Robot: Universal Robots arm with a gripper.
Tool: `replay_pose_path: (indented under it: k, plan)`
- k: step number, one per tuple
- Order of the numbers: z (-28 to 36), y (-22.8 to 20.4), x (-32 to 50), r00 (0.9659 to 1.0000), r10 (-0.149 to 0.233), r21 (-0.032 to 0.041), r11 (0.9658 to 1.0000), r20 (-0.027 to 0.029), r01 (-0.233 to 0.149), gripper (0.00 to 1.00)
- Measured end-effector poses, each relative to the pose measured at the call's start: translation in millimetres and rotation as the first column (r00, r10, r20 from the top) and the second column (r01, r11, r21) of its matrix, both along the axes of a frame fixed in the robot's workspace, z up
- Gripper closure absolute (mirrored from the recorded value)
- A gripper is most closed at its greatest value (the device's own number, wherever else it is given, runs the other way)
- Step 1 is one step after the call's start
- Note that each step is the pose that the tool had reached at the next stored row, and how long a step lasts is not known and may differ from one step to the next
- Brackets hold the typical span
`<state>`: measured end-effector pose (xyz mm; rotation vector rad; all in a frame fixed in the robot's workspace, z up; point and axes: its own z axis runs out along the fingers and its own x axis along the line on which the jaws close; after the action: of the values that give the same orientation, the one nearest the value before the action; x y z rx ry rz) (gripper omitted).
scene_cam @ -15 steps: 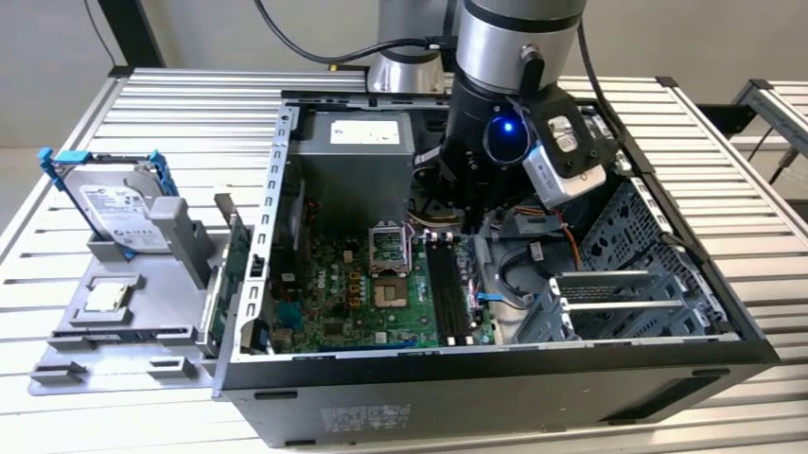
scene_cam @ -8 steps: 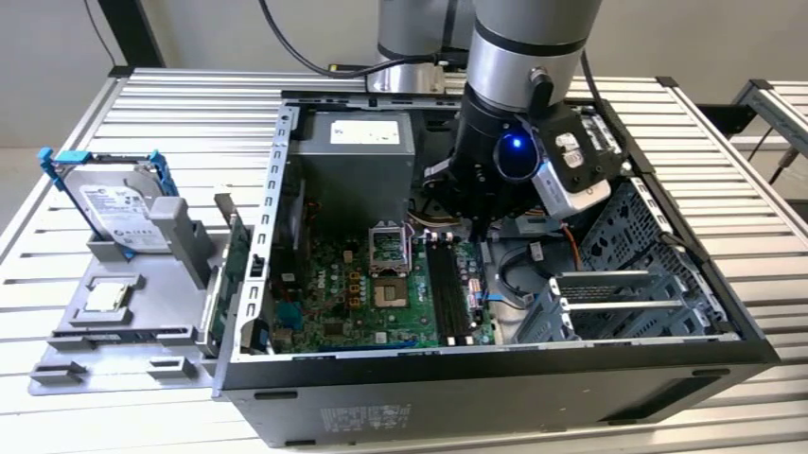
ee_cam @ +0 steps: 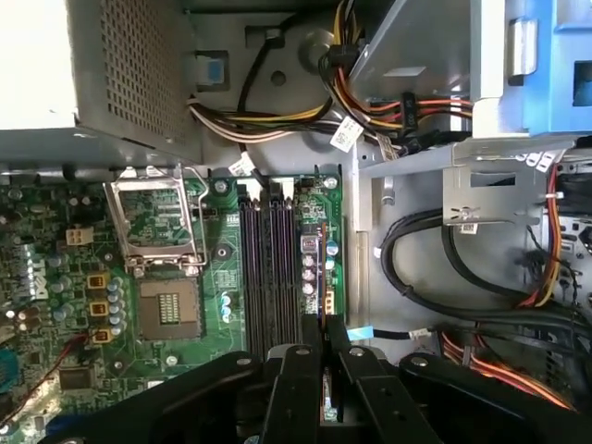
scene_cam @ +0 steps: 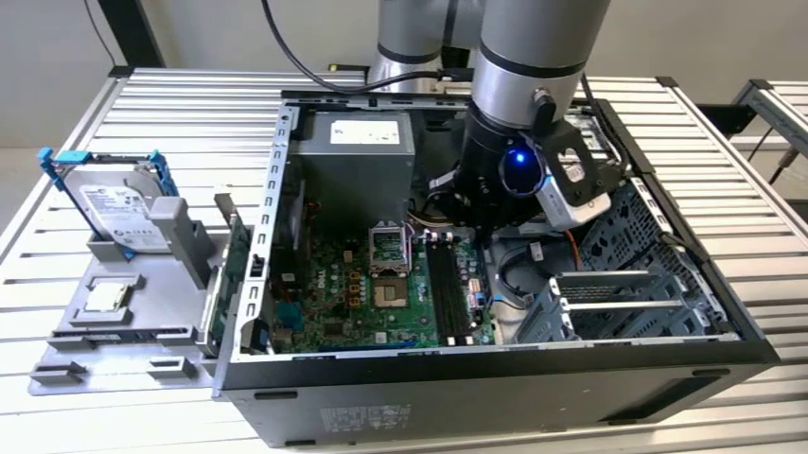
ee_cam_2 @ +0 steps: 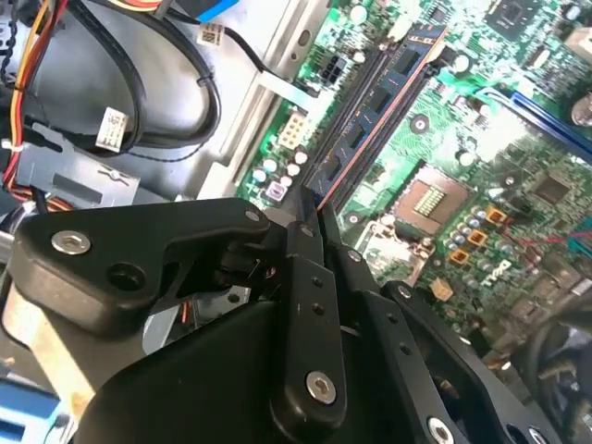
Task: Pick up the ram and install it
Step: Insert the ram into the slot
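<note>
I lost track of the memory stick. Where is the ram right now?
In the second wrist view the ram is held edge-on above the motherboard's memory slots, beside the processor socket, in the gripper.

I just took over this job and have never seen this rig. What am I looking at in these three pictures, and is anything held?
The grey robot arm reaches into an open computer case that lies on a slatted metal table. The exterior view comes from a camera off the arm. Both wrist views come from cameras on the arm, looking past the black tool at the green motherboard. On the exterior view's left, a hard drive in a blue bracket stands on a grey fixture. The tool appears closed on the ram, a thin bluish stick lined up along the memory slots. It is not yet seated.
</note>
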<state>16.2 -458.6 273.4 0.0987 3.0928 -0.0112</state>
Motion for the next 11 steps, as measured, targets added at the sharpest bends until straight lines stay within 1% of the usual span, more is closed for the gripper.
replay_pose_path:
  k: [4, 11]
  plan:
    - [-7.3, 0.0, 0.6, 1.0000, 0.005, 0.0000, 1.0000, 0.0000, -0.005, 1.00]
    - [-20.1, 0.0, -1.6, 1.0000, 0.006, 0.0001, 1.0000, 0.0000, -0.006, 1.00]
